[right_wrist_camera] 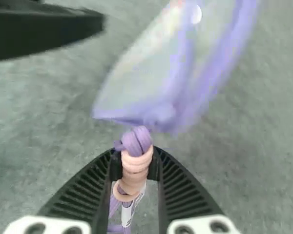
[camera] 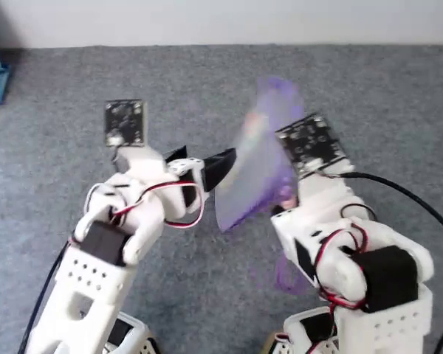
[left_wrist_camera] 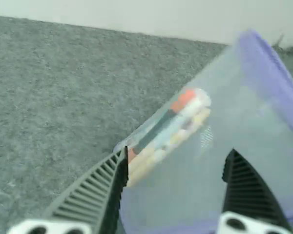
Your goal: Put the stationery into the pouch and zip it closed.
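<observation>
Grey carpet [camera: 207,295] as work surface, pale wall behind. Translucent purple-trimmed plastic pouch [camera: 255,169] held off the carpet, tilted, between the two arms. Right gripper [right_wrist_camera: 135,170] pinched narrow on knotted purple-and-peach cord [right_wrist_camera: 135,158] at the pouch's end. Left gripper [left_wrist_camera: 177,153] spread wide, jaws either side of the pouch edge; contact not discernible. Stationery [left_wrist_camera: 168,129], pens, one orange-tipped, visible inside through the pouch wall.
</observation>
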Robot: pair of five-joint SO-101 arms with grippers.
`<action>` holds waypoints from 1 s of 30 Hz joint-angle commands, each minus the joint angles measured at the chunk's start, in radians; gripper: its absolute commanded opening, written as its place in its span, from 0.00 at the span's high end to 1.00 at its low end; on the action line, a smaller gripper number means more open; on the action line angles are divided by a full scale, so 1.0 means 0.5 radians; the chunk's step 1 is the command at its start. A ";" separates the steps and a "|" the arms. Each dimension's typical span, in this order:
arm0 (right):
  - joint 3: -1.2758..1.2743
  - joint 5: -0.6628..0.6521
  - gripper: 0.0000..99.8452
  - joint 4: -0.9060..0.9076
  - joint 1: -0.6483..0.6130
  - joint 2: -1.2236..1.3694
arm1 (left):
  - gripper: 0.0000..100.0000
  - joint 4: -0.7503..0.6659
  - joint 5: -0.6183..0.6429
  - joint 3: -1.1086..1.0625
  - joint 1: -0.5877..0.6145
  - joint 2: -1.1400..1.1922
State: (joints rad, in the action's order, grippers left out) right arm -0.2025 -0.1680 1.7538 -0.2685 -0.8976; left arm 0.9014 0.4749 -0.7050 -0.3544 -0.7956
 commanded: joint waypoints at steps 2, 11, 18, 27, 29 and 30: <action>-0.006 -0.021 0.99 0.060 0.124 -0.063 | 0.70 0.316 0.018 0.281 -0.074 0.003; -0.003 -0.334 0.99 -0.164 0.130 -0.130 | 0.70 0.997 0.012 0.523 -0.408 0.003; -0.003 -0.562 0.99 -0.284 0.133 -0.146 | 0.70 0.862 -0.206 0.511 -0.371 0.003; -0.006 -0.562 0.99 -0.468 0.124 -0.146 | 0.70 0.776 -0.190 0.508 -0.215 0.003; -0.012 -0.571 0.99 -0.459 0.121 -0.146 | 0.70 0.724 -0.218 0.508 -0.147 0.006; -0.015 -0.571 0.99 -0.459 0.118 -0.146 | 0.70 0.687 -0.258 0.508 -0.120 0.006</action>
State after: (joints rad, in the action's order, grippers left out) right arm -0.2148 -0.4427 1.5497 -0.2041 -0.9559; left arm 1.2988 0.3644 -0.4964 -0.4511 -0.7940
